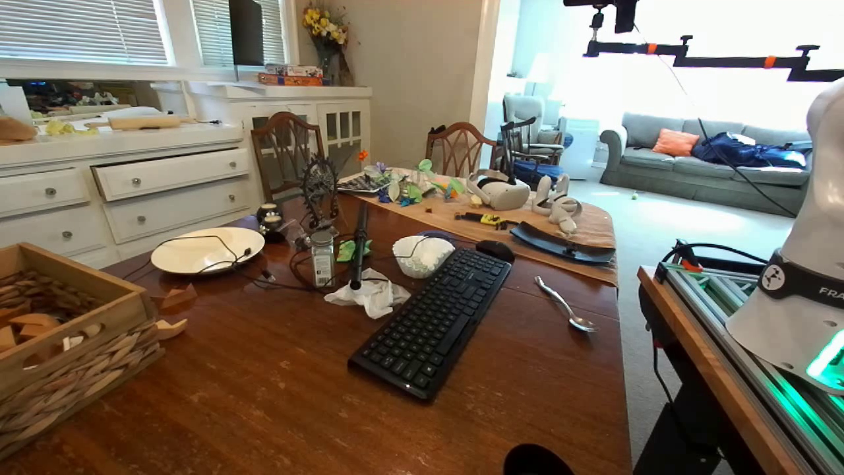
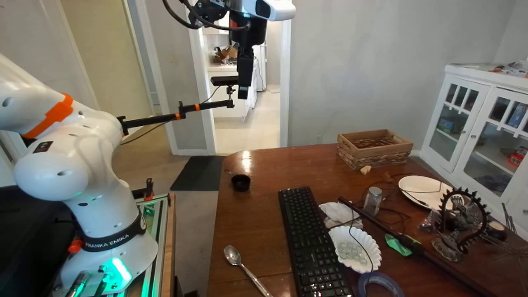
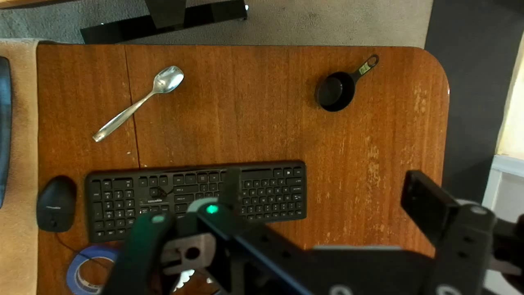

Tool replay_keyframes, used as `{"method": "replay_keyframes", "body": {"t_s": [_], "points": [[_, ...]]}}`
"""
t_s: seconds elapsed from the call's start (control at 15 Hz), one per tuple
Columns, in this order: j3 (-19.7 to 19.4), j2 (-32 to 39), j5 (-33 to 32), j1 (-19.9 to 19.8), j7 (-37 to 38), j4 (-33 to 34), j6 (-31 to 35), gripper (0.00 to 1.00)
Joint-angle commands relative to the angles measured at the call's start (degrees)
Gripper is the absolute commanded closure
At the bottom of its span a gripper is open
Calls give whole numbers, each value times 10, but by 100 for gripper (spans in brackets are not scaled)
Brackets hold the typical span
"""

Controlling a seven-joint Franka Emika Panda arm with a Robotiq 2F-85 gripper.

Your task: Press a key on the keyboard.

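Note:
The keyboard (image 1: 438,316) is long, flat and black, and lies on the brown wooden table. It also shows in an exterior view (image 2: 309,239) and in the wrist view (image 3: 270,192), where part of its lower edge is hidden behind the gripper. My gripper (image 3: 323,182) is open, with a wide gap and nothing between its fingers. In the wrist view one finger overlaps the keyboard's keys and the other lies over bare wood. In an exterior view the gripper (image 2: 244,88) points down, high above the table and apart from the keyboard.
A spoon (image 3: 143,100), a black measuring cup (image 3: 335,92) and a black mouse (image 3: 56,203) lie near the keyboard. A white fluted bowl (image 2: 357,249), blue tape (image 2: 379,284), a jar (image 2: 372,201), a black rod (image 2: 371,220) and a plate (image 2: 425,192) stand along one side. A wicker box (image 2: 373,154) stands beyond.

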Motion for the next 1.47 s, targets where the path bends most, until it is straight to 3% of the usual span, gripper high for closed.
{"method": "replay_keyframes", "body": {"t_s": [0.0,0.33,0.6,0.93,1.13,1.4], "points": [[-11,41,-40,-33,-28,15,28,0],[-57,123,-93,-68,-78,32,82,0],[-76,197,-116,-77,-123,28,178,0],[-84,281,-107,-71,-230,23,319,0],[-83,320,-74,-72,-252,21,385,0],[-76,324,-70,-78,-245,19,379,0]]}}
